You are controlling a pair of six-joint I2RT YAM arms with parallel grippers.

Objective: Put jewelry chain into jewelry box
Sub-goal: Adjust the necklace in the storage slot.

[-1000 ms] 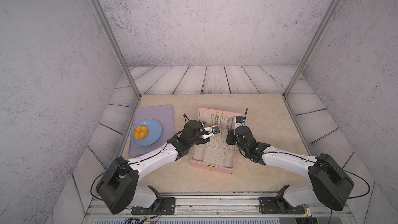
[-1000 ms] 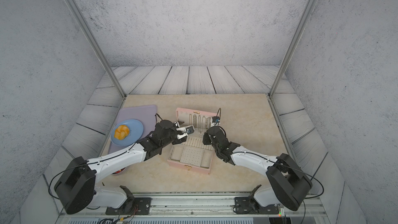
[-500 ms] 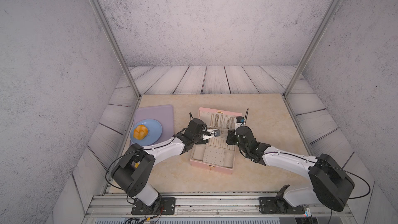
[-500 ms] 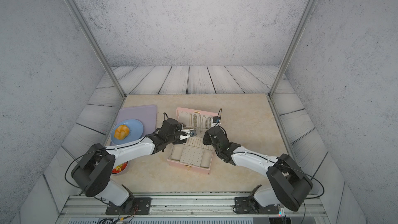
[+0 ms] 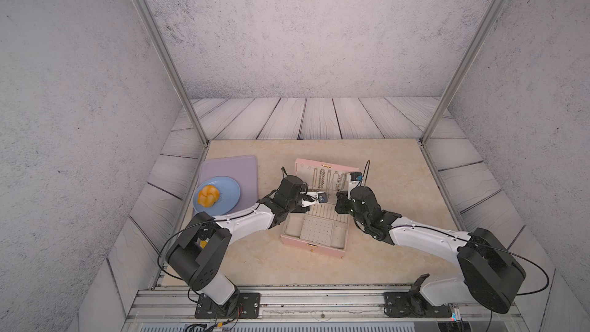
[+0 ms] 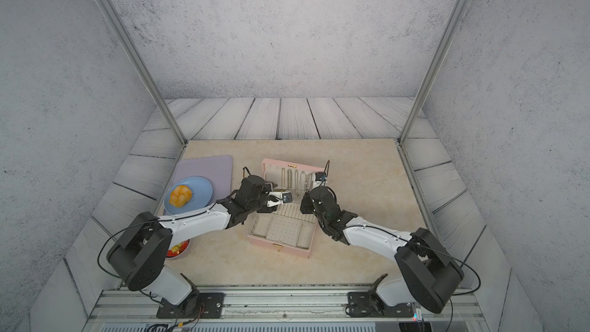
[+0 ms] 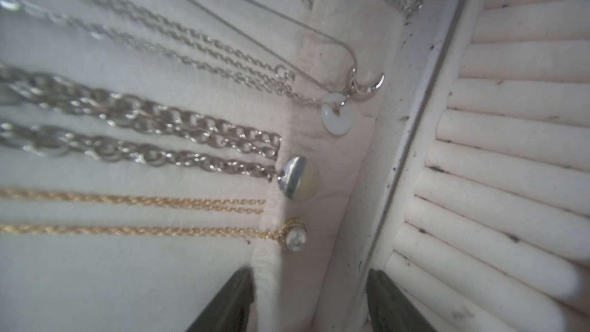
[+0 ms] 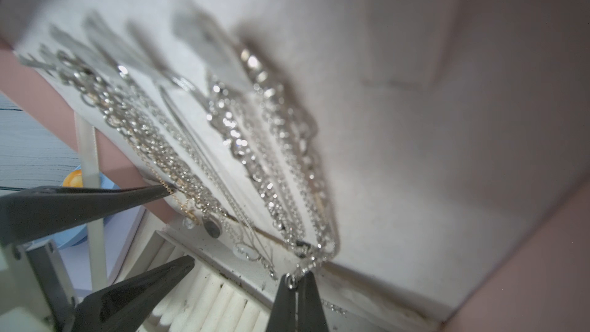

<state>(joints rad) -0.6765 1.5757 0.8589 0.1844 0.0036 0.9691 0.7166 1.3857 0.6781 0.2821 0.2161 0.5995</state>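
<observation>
at jewelry box [image 5: 311, 248] | right gripper [image 8: 297, 277] clamps jewelry chain [image 8: 311, 258] | left gripper [image 7: 309, 271] jaws apart

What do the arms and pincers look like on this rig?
Both alike: left arm and right arm have white link shells, bulky black joint housings and thin black looping cables. Left pincer and right pincer have dark grey, smooth, tapered fingers. No markings legible.

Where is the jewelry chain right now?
In the right wrist view the jewelry chain lies against the lid lining of the jewelry box, rightmost of the necklaces there, its lower end pinched in the shut right gripper.
</observation>
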